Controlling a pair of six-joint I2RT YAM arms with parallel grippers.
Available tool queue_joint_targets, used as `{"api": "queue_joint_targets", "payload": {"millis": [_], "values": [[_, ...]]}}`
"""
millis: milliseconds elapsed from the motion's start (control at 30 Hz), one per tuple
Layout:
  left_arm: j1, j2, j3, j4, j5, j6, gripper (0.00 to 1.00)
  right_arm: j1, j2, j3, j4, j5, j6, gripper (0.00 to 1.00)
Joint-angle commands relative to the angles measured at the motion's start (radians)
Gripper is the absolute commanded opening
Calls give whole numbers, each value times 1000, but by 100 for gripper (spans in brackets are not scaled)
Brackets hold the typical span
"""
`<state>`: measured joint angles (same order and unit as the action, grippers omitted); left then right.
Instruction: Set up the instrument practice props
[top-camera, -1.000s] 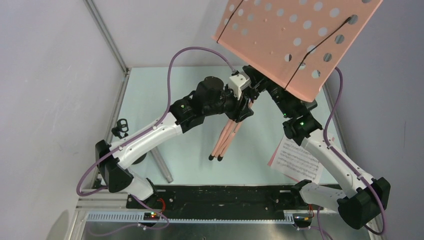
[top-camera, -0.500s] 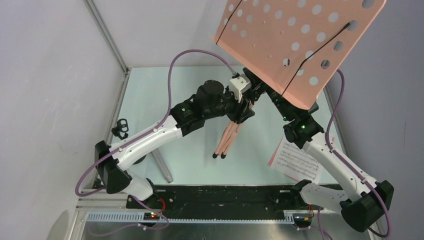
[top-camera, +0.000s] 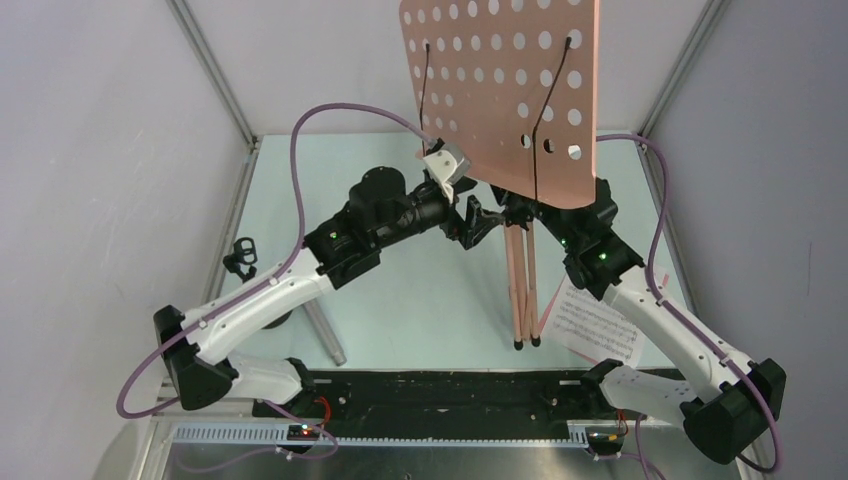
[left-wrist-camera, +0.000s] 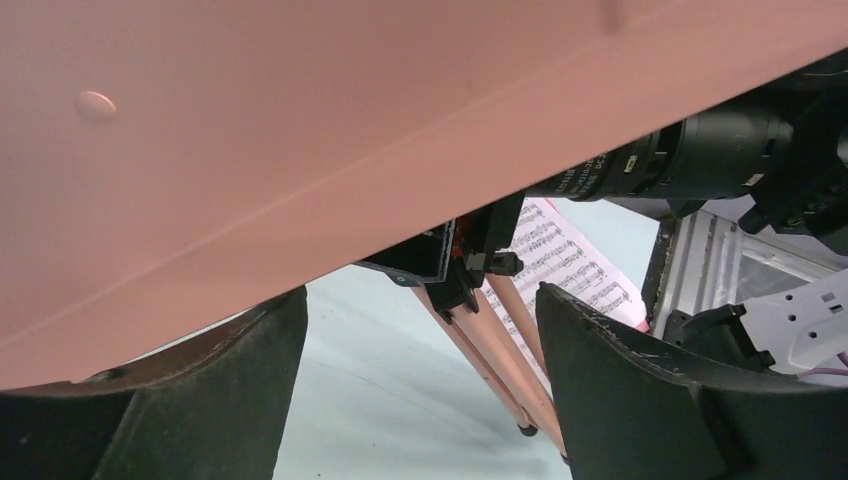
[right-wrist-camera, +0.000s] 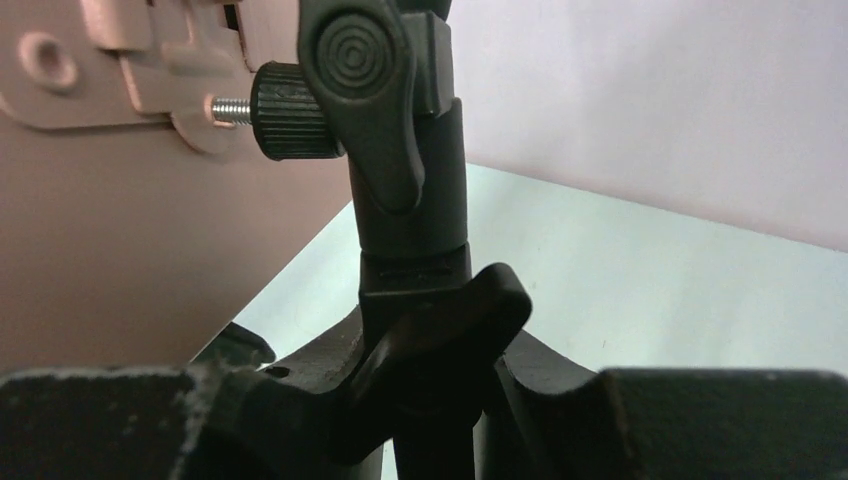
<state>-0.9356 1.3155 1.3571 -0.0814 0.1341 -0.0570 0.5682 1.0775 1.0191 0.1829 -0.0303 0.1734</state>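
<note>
The right tool (right-wrist-camera: 430, 405) is pinching the black upper post (right-wrist-camera: 415, 240) of the salmon-pink tripod music stand (top-camera: 490, 170). Its two dark fingers (right-wrist-camera: 150, 420) are pressed against the post from either side, just under a black wing-shaped clamp lever (right-wrist-camera: 365, 100). The stand is roughly upright in this grip. Its perforated pink panel rises above both arms towards the back of the cell, with two thin black retaining wires running down its face. Its three pink legs (top-camera: 522, 290) are folded together and point down, with their black feet near the front of the pale green desk (top-camera: 420, 300). I cannot tell whether the feet touch the surface.

The left tool (left-wrist-camera: 420, 400) is spread wide and grips nothing. It sits just left of the stand's post, beneath the panel's lower edge, and the left wrist view shows the black leg hub and the legs in the gap between its fingers (left-wrist-camera: 640, 400), clear of both.

The white and pink sheet-music pages (top-camera: 600, 325) lie flat on the desk at the right, partly under the right arm and beside the stand's feet. At the left edge stands the small black round-based mic stand (top-camera: 240, 256), and the grey handheld microphone (top-camera: 325, 335) lies near it, partly covered by the left arm.
</note>
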Motion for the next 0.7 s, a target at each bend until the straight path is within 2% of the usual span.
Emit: {"api": "queue_joint_targets", "payload": {"millis": [0, 267, 467, 667], "values": [[1, -7, -39, 46, 8, -24, 87, 11, -71, 73, 314, 61, 40, 0], [1, -26, -109, 75, 52, -109, 87, 24, -60, 74, 366, 117, 38, 0], [0, -1, -117, 158, 77, -153, 86, 34, -36, 94, 473, 146, -1, 0], [-1, 58, -87, 164, 75, -162, 76, 36, -8, 146, 526, 151, -32, 0]]}}
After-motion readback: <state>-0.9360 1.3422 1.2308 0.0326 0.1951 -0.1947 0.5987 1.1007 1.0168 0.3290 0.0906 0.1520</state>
